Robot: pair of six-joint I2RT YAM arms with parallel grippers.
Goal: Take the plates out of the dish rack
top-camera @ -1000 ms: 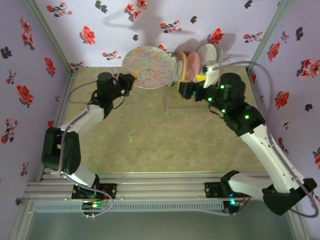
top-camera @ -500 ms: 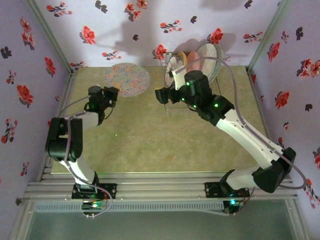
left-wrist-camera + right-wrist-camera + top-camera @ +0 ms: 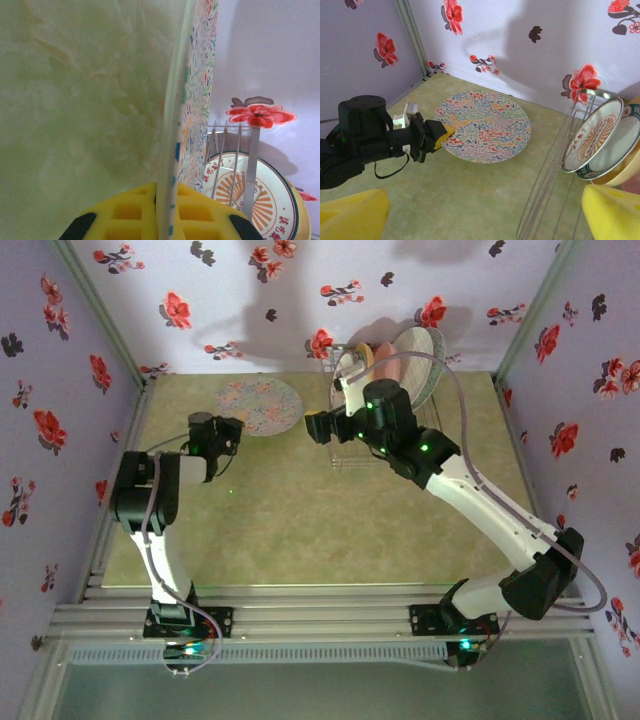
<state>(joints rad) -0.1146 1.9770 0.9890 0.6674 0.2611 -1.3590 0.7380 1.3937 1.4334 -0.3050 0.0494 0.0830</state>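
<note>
Wires of the dish rack [image 3: 252, 160] partly hide the white plate [image 3: 272, 200].

The left hand [image 3: 441, 136] pinched the near edge of a squiggle-patterned plate [image 3: 487, 125] held just above the green desk [image 3: 470, 200], an orange-centred plate [image 3: 594, 136] leaned in the wire rack [image 3: 552, 165], and the right hand [image 3: 482, 220] kept its yellow fingers [image 3: 351, 216] spread wide.
</note>
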